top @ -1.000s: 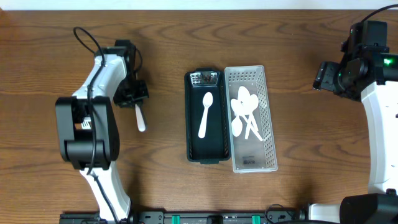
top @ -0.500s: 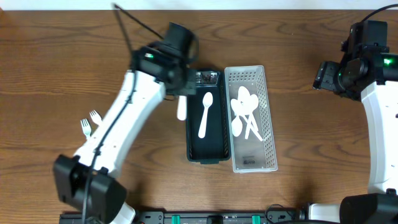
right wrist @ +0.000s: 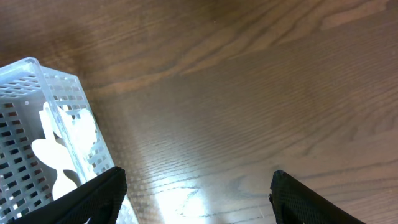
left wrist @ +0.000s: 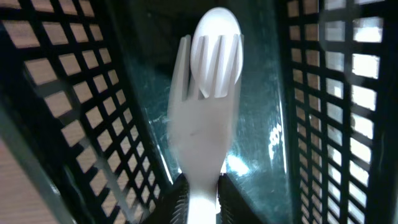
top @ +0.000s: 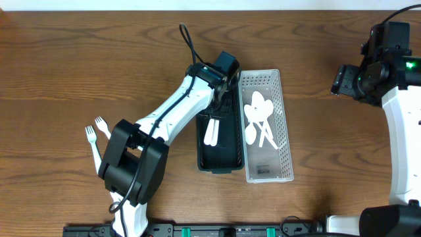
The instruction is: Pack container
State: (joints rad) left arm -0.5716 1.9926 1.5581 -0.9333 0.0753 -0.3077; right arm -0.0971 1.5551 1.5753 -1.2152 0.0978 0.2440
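Left gripper is opening to let go of the handle of a white plastic fork, its dark fingers parting on either side of the handle at the bottom edge of the wrist view. The fork points up the frame inside the black container, between its two lattice walls. Its tines lie across the bowl of a white spoon resting on the container's glossy floor; whether fork and spoon touch cannot be told.

From overhead, the left arm reaches from the lower left of the frame to the centre and ends over the upper half of the black container, which stands lengthwise up the frame in the middle of the bench. Against the container's right-hand side stands a white basket of much the same shape, with several spoons heaped in its upper half. Two forks lie side by side on the bench at the left, well apart from the container.

Right gripper sits at the upper right of the overhead frame, well apart from both holders; its fingers stand wide apart above bare wood.
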